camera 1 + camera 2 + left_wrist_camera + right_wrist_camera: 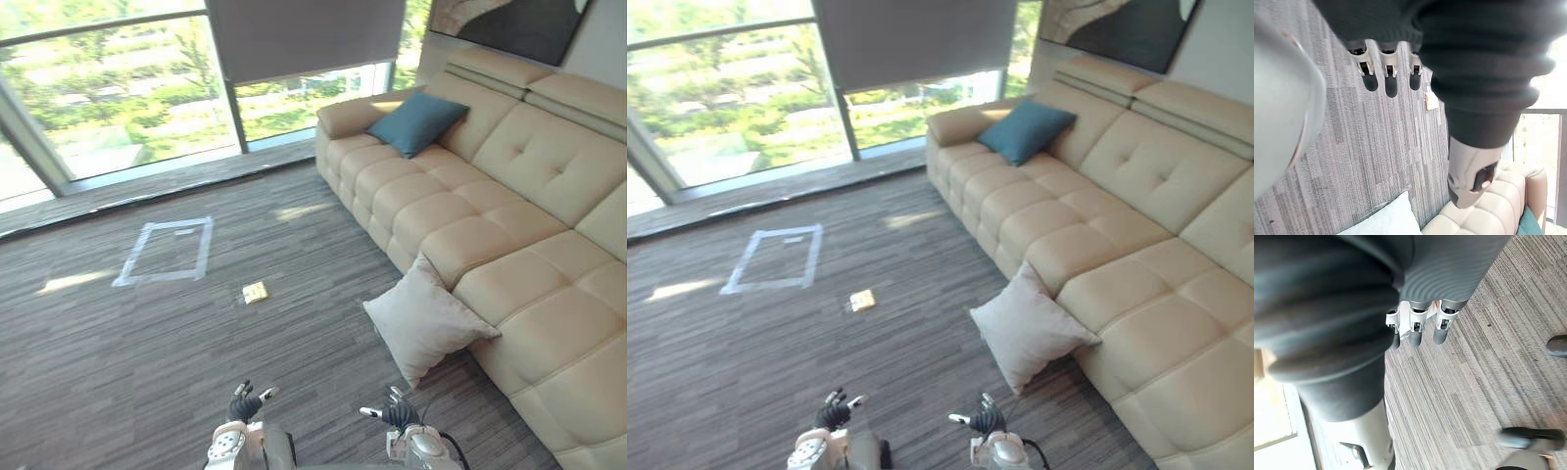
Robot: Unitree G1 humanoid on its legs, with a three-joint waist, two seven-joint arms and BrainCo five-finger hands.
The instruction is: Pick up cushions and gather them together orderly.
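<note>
Pale grey cushion (423, 318) on the carpet floor (147, 372), tilted, its back edge leaning against the front of the beige sofa (549, 157); teal cushion (419, 121) up on the seat at the far end, propped against the backrest by the armrest; the two lie well apart.

Left hand (243, 403) and right hand (397, 412) low at the near edge of the head views, both clear of the grey cushion; fingers (1390, 64) of the left loose and fairly straight, nothing in them; fingers (1415, 328) of the right likewise relaxed and empty.

Small tan object (255, 292) on the floor to the left of the grey cushion; taped rectangle (167, 250) beyond it.

Judgement: gathering not begun; grey cushion the nearer target.

Risks: soft filling may give under a shallow pinch, so the cushion could sag and slip free; reaching low while on two legs could upset balance; a one-handed lift by a corner may drag the cushion along the sofa front; setting it carelessly beside the teal one could tip either over.
</note>
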